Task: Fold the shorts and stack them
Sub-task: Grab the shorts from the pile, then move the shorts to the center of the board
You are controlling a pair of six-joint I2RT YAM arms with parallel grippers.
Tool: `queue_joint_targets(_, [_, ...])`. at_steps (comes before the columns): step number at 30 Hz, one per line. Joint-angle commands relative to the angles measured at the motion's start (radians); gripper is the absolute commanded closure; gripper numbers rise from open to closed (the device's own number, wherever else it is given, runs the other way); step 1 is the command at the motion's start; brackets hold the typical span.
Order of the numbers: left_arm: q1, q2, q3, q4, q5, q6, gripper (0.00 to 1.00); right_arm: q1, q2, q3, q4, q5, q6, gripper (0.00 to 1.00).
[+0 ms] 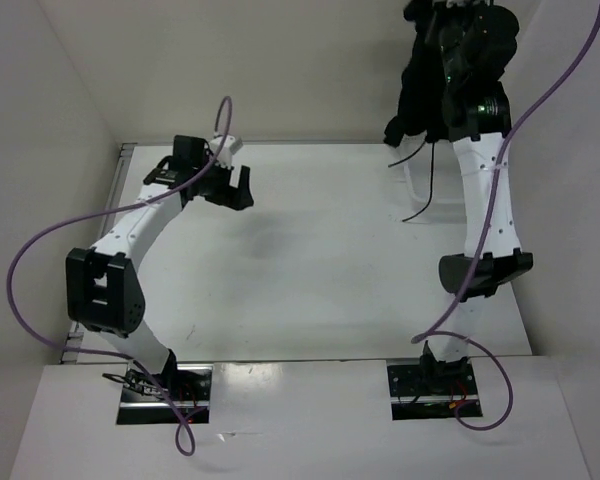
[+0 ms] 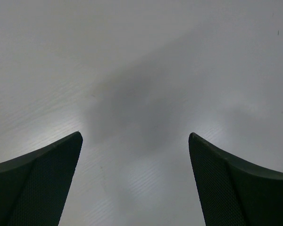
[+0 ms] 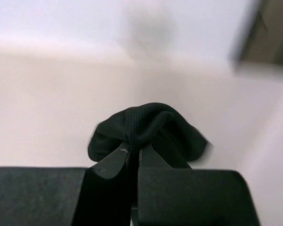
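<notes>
The black shorts (image 1: 417, 92) hang bunched in the air at the far right, above the table's back edge, with a thin drawstring (image 1: 429, 185) dangling below them. My right gripper (image 1: 450, 22) is raised high and shut on them. In the right wrist view its jaws (image 3: 134, 149) pinch a fold of the black mesh fabric (image 3: 153, 121), which bulges above the fingertips. My left gripper (image 1: 232, 186) hovers over the table's far left, open. In the left wrist view its fingers (image 2: 135, 139) stand wide apart with only bare table between them.
A faint white rim of a basket (image 1: 412, 182) shows under the hanging shorts at the back right. White walls close in the white table (image 1: 310, 270) at the left and back. Purple cables loop off both arms.
</notes>
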Motion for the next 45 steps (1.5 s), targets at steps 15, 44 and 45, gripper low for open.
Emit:
queue_joint_targets(15, [0.168, -0.371, -0.170, 0.123, -0.156, 0.004, 0.00, 0.312, 0.016, 0.174, -0.088, -0.195, 0.310, 1.00])
queue_joint_targets(44, [0.020, -0.478, -0.702, 0.005, -0.284, 0.004, 0.00, 0.812, -0.297, -1.190, -0.295, -0.375, -0.241, 0.09])
queue_joint_targets(45, [0.006, -0.478, -0.711, 0.014, -0.284, 0.004, 0.00, 0.840, -0.297, -1.209, -0.268, -0.350, -0.253, 0.09])
